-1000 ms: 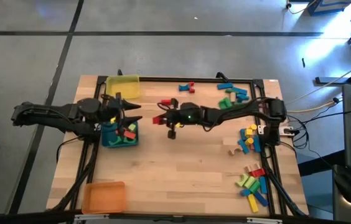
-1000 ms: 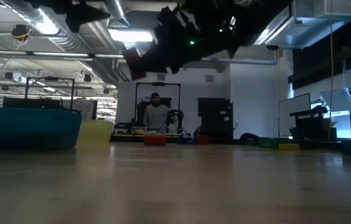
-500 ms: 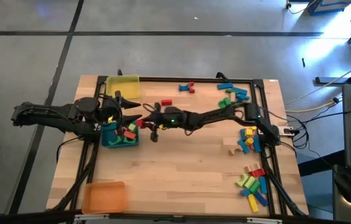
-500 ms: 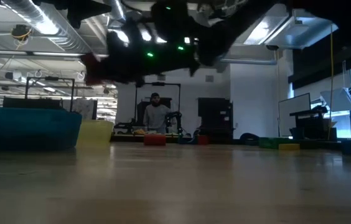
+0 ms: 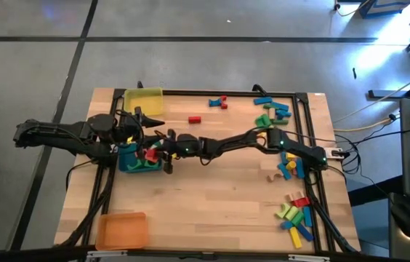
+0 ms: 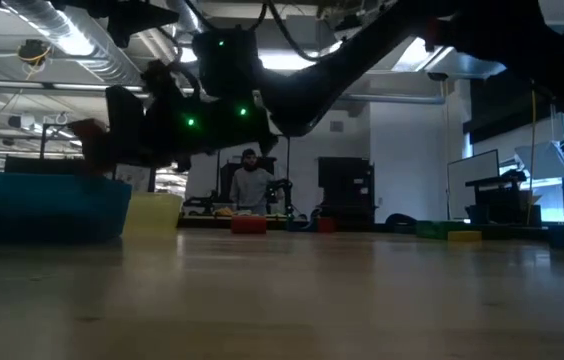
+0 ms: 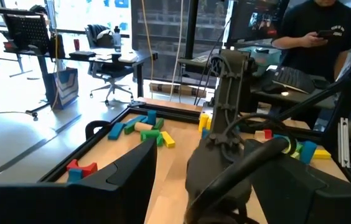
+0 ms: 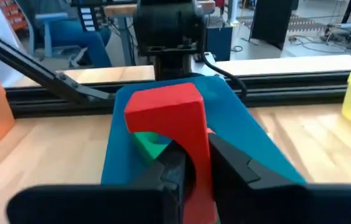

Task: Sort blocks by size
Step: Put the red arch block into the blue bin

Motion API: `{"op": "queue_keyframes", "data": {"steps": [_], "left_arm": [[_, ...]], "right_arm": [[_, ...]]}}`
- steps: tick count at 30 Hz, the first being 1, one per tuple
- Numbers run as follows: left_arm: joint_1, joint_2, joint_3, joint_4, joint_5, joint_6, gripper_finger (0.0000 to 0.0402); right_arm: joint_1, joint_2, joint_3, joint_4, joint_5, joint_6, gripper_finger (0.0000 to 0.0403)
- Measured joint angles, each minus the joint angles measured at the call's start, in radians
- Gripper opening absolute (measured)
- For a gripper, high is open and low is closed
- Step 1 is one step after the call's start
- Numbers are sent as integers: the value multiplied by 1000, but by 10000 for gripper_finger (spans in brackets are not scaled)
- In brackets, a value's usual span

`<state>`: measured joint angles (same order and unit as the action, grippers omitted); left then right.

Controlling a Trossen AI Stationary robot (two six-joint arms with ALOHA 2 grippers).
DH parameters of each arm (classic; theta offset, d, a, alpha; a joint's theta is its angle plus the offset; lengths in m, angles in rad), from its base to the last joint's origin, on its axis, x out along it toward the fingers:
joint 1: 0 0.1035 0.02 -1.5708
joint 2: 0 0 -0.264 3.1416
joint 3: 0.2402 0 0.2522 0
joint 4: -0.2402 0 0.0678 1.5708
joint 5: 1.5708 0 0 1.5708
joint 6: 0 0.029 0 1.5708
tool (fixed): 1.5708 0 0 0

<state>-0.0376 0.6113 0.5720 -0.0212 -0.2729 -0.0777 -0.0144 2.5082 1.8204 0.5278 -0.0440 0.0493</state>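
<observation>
My right gripper point(image 5: 158, 148) reaches across the table to the blue tray point(image 5: 128, 164) and is shut on a red block point(image 8: 166, 115), which it keeps just above the tray point(image 8: 250, 143). Inside the tray lie a green block point(image 8: 149, 143) and other blocks. In the low view the right gripper point(image 6: 122, 140) hangs above the tray's wall point(image 6: 42, 205). My left gripper point(image 5: 154, 129) waits open at the tray's far-left side, with nothing between its fingers. More blocks lie in heaps point(image 5: 274, 110), point(image 5: 290, 164), point(image 5: 296, 215) along the table's right side. My right gripper pinches the red block's lower part point(image 8: 199, 142) between its two fingers. The fingers lie about level and come from the table's right side. The block sticks out past the fingertips, clear of the blue tray below.
A yellow tray point(image 5: 144, 100) stands at the far left and an orange tray point(image 5: 121, 229) at the near left corner. Single red blocks point(image 5: 195, 119), point(image 5: 218, 102) lie toward the far edge. A person point(image 6: 250, 185) stands in the room beyond the table.
My right gripper has carried the red block from the table's middle toward the left edge, sinking as it went. It now stands over the blue tray. The block has stayed in the shut fingers throughout.
</observation>
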Motion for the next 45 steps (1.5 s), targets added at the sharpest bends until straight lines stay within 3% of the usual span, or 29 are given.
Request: {"op": "queue_keyframes", "data": {"steps": [5,10,17,26,32,45], "left_arm": [[0,0,0,1,0,3,225],[0,0,0,3,0,3,225],[0,0,0,5,0,3,225],[0,0,0,6,0,2,225],[0,0,0,5,0,0,225],[27,23,0,-30,-4,-20,225]], "right_arm": [[2,0,1,-9,6,4,76],[2,-5,1,-20,5,5,138],[1,-118,1,-257,-9,-99,195],[-37,-326,-26,-711,65,-222,200],[-99,-462,-108,-911,89,-240,200],[-357,-724,-394,-1001,84,-279,200]]}}
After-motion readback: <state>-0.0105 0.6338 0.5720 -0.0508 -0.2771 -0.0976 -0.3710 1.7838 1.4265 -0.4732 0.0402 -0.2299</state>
